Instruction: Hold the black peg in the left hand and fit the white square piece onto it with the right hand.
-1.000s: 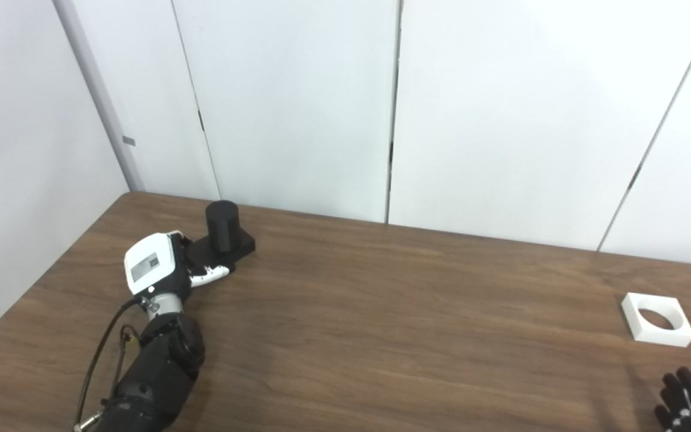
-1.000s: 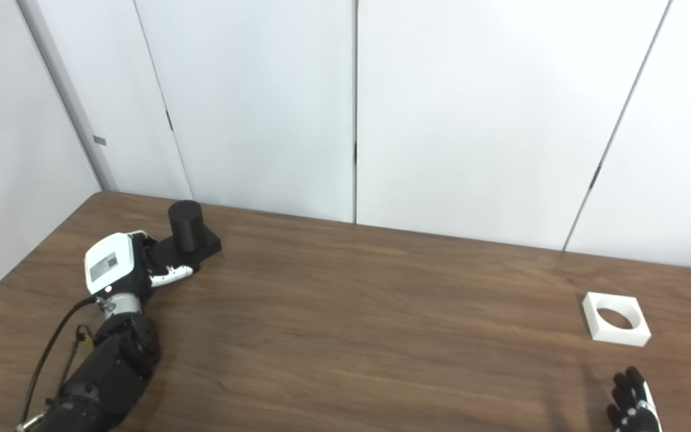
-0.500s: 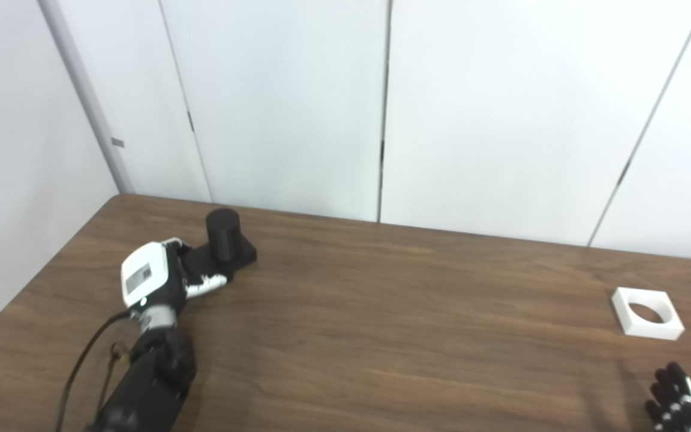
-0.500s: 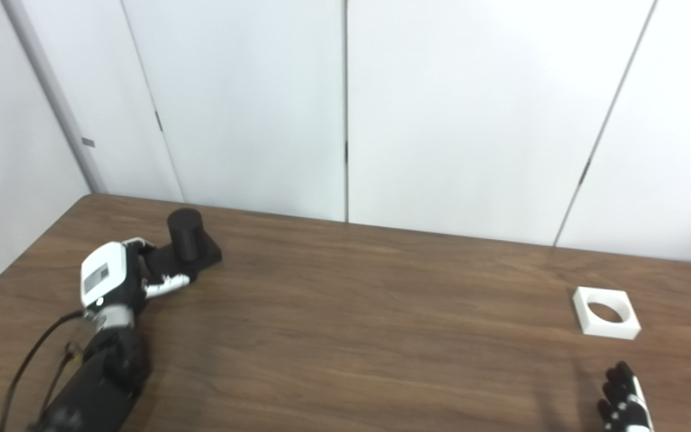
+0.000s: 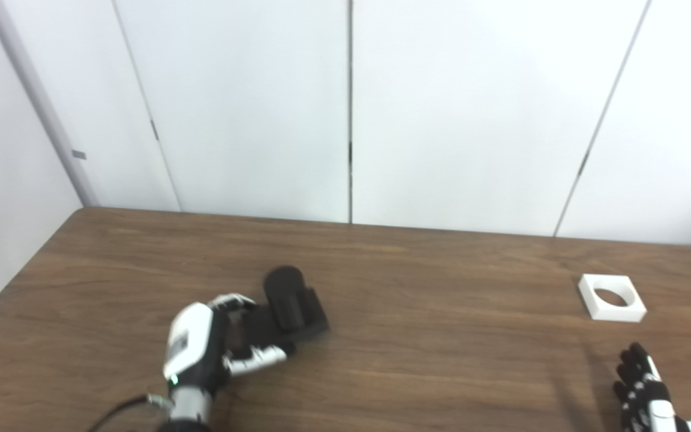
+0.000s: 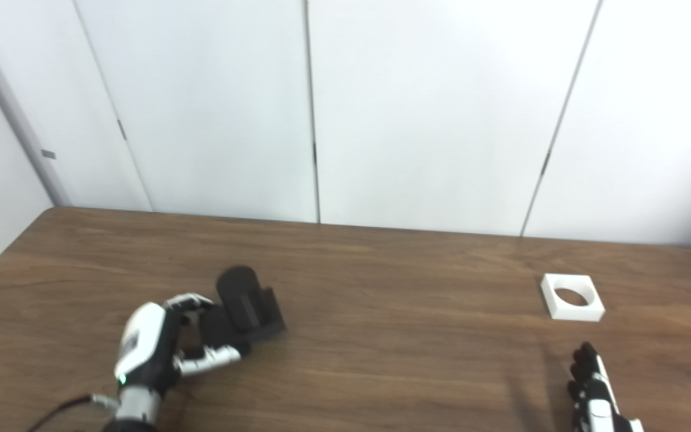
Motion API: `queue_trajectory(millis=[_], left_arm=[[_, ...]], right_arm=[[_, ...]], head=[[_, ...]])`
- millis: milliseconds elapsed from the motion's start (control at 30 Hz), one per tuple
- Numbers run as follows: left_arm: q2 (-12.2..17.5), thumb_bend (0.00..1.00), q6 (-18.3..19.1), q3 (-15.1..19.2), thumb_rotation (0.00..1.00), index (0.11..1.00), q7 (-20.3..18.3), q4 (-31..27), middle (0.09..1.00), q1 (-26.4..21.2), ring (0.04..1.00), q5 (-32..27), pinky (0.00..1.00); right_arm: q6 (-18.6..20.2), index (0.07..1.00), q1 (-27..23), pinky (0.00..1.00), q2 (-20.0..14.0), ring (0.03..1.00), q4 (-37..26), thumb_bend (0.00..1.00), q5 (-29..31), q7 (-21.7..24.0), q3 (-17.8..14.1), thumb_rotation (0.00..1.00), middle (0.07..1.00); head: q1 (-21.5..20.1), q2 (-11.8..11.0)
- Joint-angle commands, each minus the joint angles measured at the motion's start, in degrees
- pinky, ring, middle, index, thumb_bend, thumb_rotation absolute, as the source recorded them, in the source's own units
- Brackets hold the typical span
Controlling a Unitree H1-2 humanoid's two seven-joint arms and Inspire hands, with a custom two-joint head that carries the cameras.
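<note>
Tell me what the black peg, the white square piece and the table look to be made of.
Black peg: probably matte plastic; uniformly dark, no shine, plain molded round post on a flat base.
White square piece: likely matte plastic too; even white, crisp edges, clean round hole.
Table: wood or wood-look laminate; brown grain streaks running lengthwise, smooth with a slight sheen. Which of the two cannot be told.

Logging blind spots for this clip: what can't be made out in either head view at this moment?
- Right hand: cut off by the bottom edge in both views, but its fingers show and it is open.
- Black peg: motion-blurred in both views; its tilt and whether its base touches the table are unclear.
- Left hand: shut on the peg's base, but its back hides the contact points.
- White square piece: small; but its square frame and round hole show.
</note>
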Motion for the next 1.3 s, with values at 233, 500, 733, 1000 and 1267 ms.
queue_trajectory(millis=[233, 500, 733, 1000, 1267], left_arm=[[-2.6, 0.52, -5.8, -7.2, 0.05, 0.486, -4.9, -3.3, 0.738, 4.8, 0.783, 2.3, 0.72], [-1.1, 0.52, -9.2, -11.3, 0.05, 0.487, -9.9, -3.7, 0.764, 7.3, 0.822, 3.6, 0.8], [0.8, 0.52, -11.7, -13.4, 0.05, 0.486, -13.1, -4.2, 0.771, 8.9, 0.83, 7.5, 0.89], [1.8, 0.52, -12.4, -14.7, 0.05, 0.486, -14.2, -4.9, 0.771, 9.3, 0.837, 15.0, 0.91], [1.8, 0.52, -11.5, -15.4, 0.05, 0.486, -15.5, -6.0, 0.777, 9.5, 0.853, 19.5, 0.95]], right_arm=[[2.1, 0.991, 0.1, 1.0, 1.7, 0.995, -2.3, 0.45, -1.1, -0.7, 0.9, 1.0, 0.957], [4.3, 0.959, -0.4, 1.0, 2.3, 0.965, -3.8, 0.46, -3.3, -2.5, 1.8, 1.0, 0.927], [6.7, 0.949, -0.8, 1.0, 2.1, 0.97, -5.8, 0.52, -4.0, -3.1, 2.5, 1.0, 0.921], [9.0, 0.946, -1.1, 1.0, 1.8, 0.973, -7.2, 0.54, -4.5, -3.3, 2.7, 1.0, 0.919], [8.8, 0.945, -1.3, 1.0, 2.0, 0.961, -7.2, 0.55, -4.3, -3.6, 2.3, 1.0, 0.913]], head=[[-3.8, 3.3], [-6.9, 6.6], [-8.6, 9.6], [-8.7, 11.0], [-8.6, 11.4]])
